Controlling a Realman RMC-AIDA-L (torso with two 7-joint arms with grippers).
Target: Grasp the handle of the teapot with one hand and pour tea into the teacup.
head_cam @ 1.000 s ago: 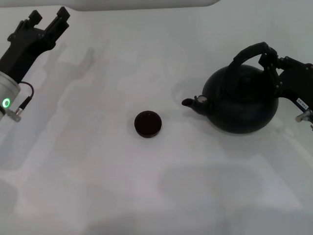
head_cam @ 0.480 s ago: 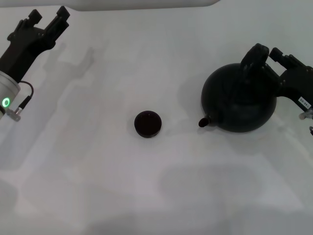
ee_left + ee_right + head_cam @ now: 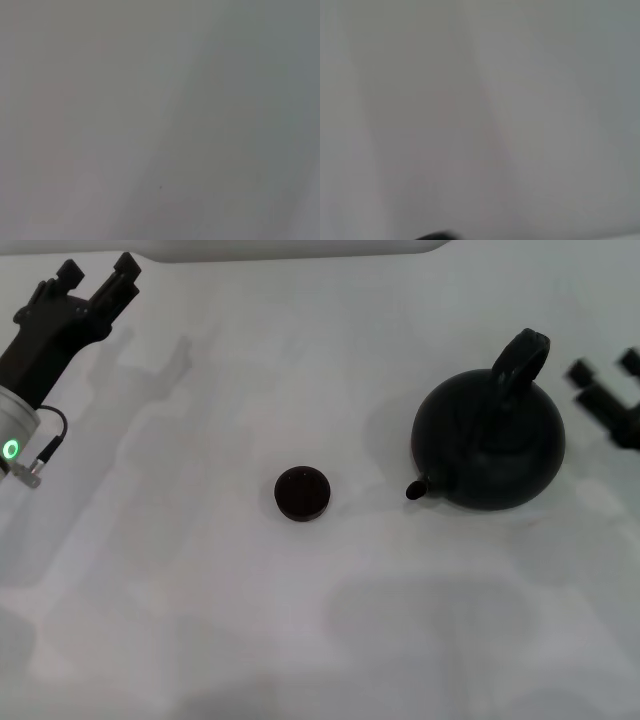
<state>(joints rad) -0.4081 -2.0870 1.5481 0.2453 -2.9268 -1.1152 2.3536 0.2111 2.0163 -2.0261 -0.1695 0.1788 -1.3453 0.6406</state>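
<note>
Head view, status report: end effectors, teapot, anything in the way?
Right end effector open, off the handle, at the right edge. Left end effector open, parked far left. Teapot upright on the table; nothing between its spout and the teacup.

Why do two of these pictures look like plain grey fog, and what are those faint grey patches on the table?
Left wrist view: only a featureless grey-white surface, nothing sharp to focus on. Right wrist view: the same, with one dark sliver at the lower edge, unidentifiable. Head view: soft shadows on the white table, faint ones near the left gripper, a darker one hugging the round matte black teapot; the right gripper is smeared by motion blur.
</note>
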